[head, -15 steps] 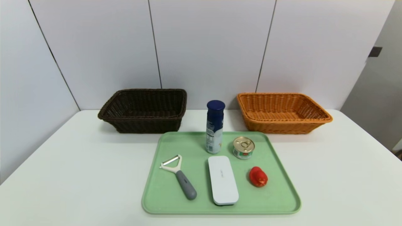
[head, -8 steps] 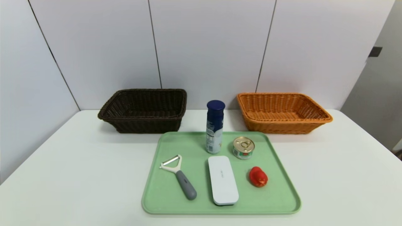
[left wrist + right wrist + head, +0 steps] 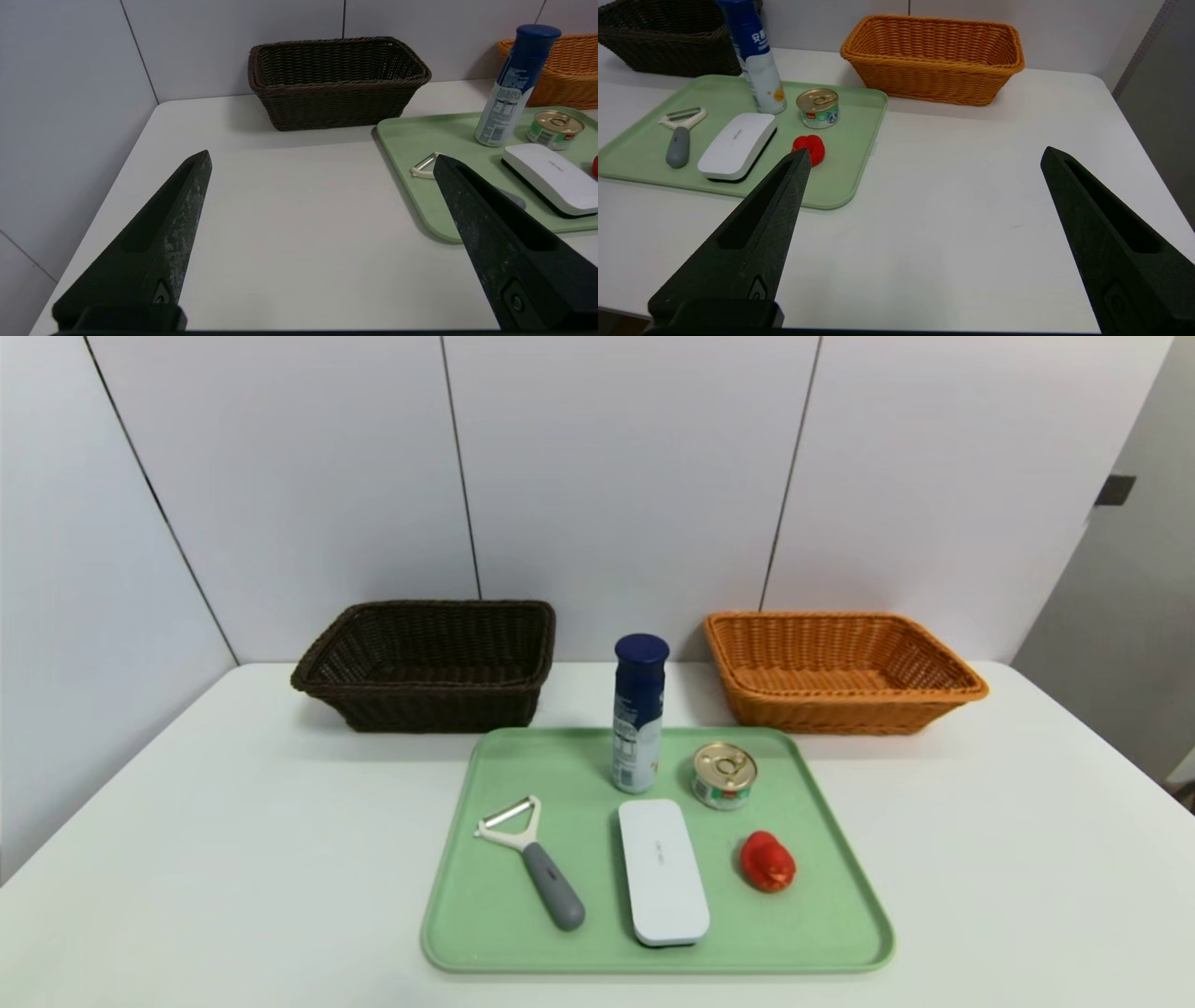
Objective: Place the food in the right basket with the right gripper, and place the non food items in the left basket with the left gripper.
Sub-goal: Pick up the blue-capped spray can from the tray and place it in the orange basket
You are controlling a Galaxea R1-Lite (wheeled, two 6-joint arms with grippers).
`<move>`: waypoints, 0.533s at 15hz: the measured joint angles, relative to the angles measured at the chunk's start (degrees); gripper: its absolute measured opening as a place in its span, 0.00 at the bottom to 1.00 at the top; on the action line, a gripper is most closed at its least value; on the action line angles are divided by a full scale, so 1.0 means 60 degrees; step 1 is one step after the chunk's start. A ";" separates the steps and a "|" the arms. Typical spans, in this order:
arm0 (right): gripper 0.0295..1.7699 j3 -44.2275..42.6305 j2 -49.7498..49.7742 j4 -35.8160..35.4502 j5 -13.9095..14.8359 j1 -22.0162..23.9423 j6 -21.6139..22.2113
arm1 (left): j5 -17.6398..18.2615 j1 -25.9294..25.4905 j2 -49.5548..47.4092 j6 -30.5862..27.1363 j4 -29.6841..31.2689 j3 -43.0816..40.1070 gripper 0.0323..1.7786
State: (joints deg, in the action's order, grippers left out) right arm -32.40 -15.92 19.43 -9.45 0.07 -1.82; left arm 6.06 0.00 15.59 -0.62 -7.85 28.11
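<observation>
Orange label detail visible only in right wrist view

**Dark basket beyond my open jaws**

My left gripper hangs open, nothing between its fingers. Past them, the dark brown basket sits at the far side of the white table. To the right lies the green tray, bearing the upright blue bottle, tin can, white case and, partly hidden by my finger, the peeler. The orange basket stands behind, far right.
</observation>
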 joint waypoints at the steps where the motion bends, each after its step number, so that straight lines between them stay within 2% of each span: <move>1: 0.96 -0.0425 -0.0565 0.0026 -0.0197 -0.0004 -0.0030 | 0.0152 0.0000 0.0553 -0.0014 -0.0018 0.0400 0.95; 5: 0.96 -0.1569 -0.2822 -0.0364 -0.1774 -0.0071 -0.0065 | 0.0717 0.0022 0.2757 -0.0382 0.0317 0.1420 0.95; 6: 0.96 -0.1678 -0.3432 -0.0829 -0.2011 -0.0152 -0.0063 | 0.0827 0.0026 0.3263 -0.0423 0.0445 0.1538 0.95; 8: 0.96 -0.1774 -0.4563 -0.1916 -0.2164 -0.0622 -0.0008 | 0.0922 0.0067 0.4240 -0.0433 0.0780 0.1658 0.95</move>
State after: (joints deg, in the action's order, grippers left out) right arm -43.04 -43.30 7.94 -22.43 -3.66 -1.87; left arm 11.59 0.40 41.03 -3.22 -3.17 38.06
